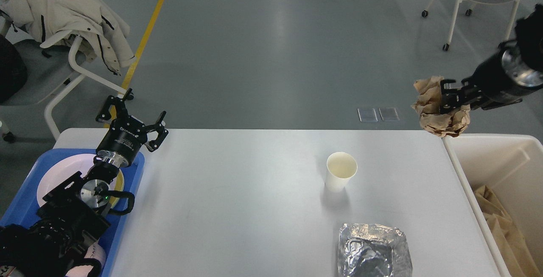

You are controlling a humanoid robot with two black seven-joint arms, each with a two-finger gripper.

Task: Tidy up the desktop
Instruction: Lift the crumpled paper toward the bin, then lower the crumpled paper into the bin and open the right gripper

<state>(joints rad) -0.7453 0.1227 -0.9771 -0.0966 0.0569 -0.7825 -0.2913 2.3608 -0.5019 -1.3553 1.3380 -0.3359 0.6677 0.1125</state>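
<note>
The right gripper (443, 101) grasps a crumpled paper ball (439, 113) above the desktop's (237, 192) far corner. The left gripper (131, 118) hangs spread wide, holding nothing, over a blue tray (25, 209).

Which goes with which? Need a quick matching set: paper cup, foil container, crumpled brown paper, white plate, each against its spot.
Things:
1. paper cup
2. foil container
3. crumpled brown paper
4. white plate

Spots:
A. in the blue tray
B. held in the air by the right hand
C. upright on the desktop, mid-right
D. near edge of the desktop

Pairs: 1-C, 2-D, 3-B, 4-A
</note>
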